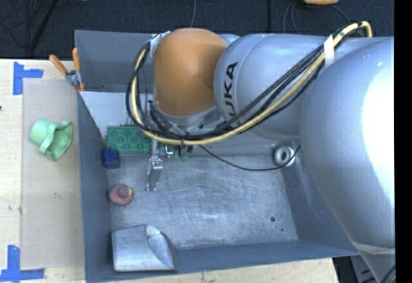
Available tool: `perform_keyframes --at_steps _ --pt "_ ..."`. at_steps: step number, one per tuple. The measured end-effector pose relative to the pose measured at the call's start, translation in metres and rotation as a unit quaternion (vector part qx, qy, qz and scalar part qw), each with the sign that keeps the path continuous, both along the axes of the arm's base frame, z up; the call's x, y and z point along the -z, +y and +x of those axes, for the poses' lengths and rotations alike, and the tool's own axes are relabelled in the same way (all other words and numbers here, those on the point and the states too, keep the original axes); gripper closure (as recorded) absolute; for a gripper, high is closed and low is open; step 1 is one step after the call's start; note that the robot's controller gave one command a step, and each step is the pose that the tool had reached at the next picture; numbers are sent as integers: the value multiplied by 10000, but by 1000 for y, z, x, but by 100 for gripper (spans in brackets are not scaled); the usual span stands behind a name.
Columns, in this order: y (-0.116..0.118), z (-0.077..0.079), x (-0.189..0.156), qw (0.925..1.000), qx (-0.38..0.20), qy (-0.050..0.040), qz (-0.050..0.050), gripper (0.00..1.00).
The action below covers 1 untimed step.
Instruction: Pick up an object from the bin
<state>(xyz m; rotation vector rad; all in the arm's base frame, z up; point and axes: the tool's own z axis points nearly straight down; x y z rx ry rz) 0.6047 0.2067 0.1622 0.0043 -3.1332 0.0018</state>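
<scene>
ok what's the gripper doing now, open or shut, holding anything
Gripper: cannot be told; it hangs over the grey metal bin floor, beside a small blue cube.

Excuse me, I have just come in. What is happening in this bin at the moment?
A KUKA arm reaches into the grey metal bin from the right. Its gripper hangs low near the bin's left side, close to a green studded block, a small blue block and a reddish round thing. Nothing is seen in its grasp, so the pick is not yet done. A metal ring lies apart on the right.
</scene>
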Motion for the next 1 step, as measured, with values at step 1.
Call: perform_keyframes --at_steps 1 --pt "33 -37 78 9923 -1236 -12 9 0"
